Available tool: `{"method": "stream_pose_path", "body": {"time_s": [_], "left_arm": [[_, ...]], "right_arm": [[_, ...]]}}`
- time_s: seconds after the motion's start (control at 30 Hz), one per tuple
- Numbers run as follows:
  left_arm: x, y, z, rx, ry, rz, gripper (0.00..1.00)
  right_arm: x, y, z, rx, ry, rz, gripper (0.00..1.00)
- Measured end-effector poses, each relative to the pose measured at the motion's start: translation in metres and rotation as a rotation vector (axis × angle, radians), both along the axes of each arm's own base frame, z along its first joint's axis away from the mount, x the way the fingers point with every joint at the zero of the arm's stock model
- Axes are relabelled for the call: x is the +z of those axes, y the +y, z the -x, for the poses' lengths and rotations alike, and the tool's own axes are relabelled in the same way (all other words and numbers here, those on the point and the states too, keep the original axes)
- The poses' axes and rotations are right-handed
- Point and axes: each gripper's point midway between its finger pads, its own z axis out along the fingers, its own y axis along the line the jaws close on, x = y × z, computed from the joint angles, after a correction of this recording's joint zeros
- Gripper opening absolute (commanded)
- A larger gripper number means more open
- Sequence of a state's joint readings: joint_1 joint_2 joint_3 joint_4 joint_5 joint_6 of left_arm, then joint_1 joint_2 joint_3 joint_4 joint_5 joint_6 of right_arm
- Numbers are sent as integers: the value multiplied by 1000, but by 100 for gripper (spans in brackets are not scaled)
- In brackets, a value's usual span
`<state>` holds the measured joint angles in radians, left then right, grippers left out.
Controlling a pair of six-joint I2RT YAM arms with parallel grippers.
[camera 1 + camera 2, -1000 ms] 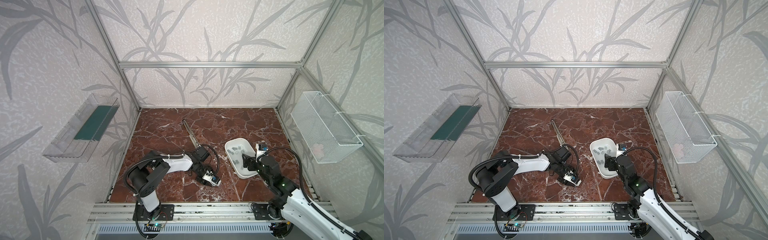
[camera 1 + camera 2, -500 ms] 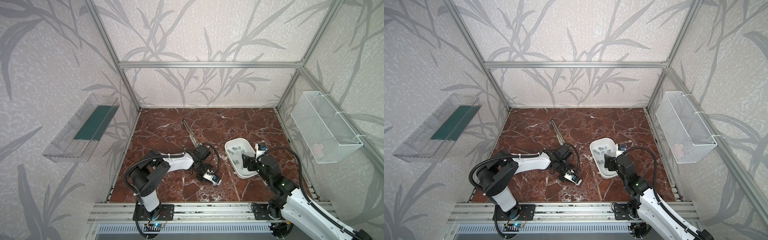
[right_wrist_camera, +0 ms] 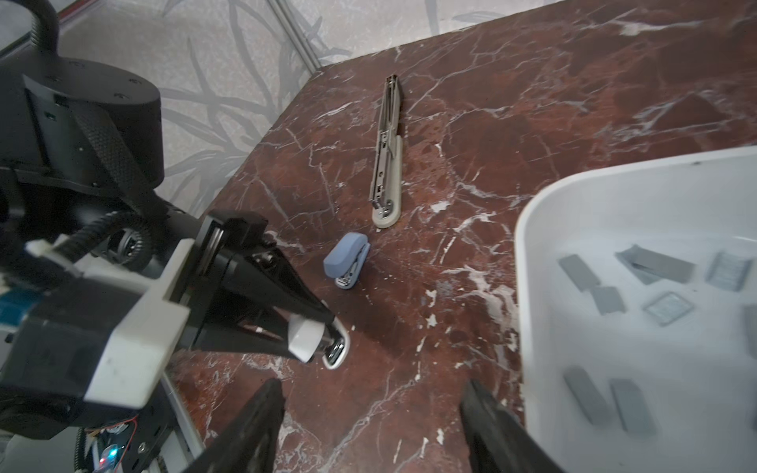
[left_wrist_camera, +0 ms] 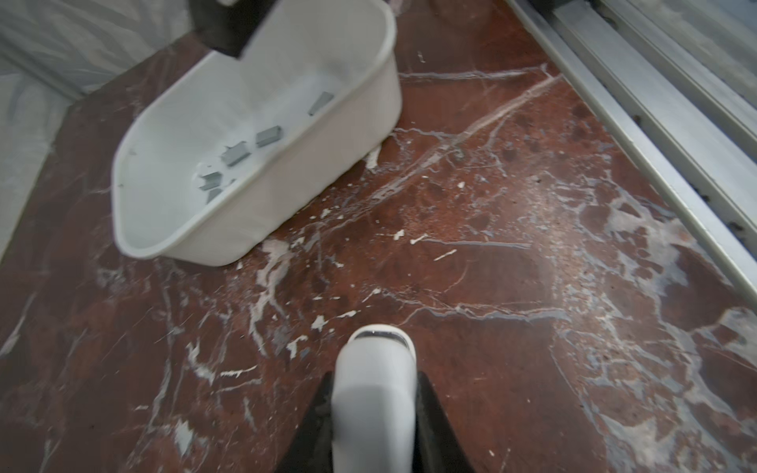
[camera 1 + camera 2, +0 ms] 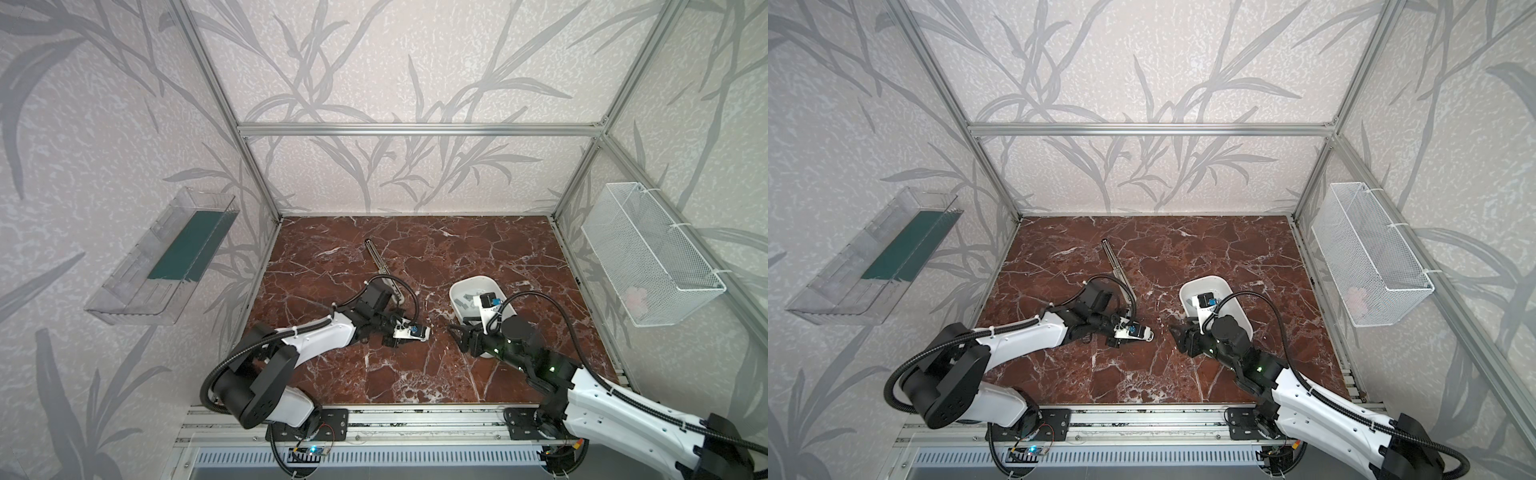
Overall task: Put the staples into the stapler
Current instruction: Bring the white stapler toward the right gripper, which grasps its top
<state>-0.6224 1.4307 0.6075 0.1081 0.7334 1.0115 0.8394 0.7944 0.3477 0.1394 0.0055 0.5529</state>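
Beside the white tub [image 4: 327, 164], the right gripper [image 3: 370, 385] is hanging wide open and empty, while left of the tub the left gripper [image 3: 313, 338] is clamping a white stapler [image 4: 375, 409]. The staples [image 3: 655, 266] are lying loose inside the tub; the open gripper is likely moving over to the white stapler to take hold of it. Beyond, a long stapler [image 3: 385, 164] and a blue stapler [image 3: 346, 260] are lying clear of that path.
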Motion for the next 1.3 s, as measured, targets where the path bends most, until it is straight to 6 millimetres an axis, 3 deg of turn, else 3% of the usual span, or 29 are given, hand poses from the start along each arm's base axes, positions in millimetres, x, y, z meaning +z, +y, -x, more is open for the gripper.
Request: {"method": "stream_pose_path", "body": {"time_s": [0.17, 0.4, 0.6, 0.77, 1.03, 1.3], "left_arm": [[-2, 2, 3, 88, 22, 109, 0], [42, -8, -11, 140, -25, 272, 0], [64, -10, -13, 145, -53, 336, 0], [68, -8, -5, 127, -61, 354, 0], [75, -5, 3, 98, -73, 375, 0], [66, -1, 6, 103, -68, 366, 0]], "right_arm": [[-2, 19, -3, 31, 30, -55, 52], [-13, 36, -6, 48, 89, -99, 42], [-6, 43, -7, 54, 80, -142, 40], [-14, 48, -8, 63, 97, -130, 35], [-4, 57, -10, 80, 80, -157, 33], [-12, 68, -10, 98, 125, -176, 22]]}}
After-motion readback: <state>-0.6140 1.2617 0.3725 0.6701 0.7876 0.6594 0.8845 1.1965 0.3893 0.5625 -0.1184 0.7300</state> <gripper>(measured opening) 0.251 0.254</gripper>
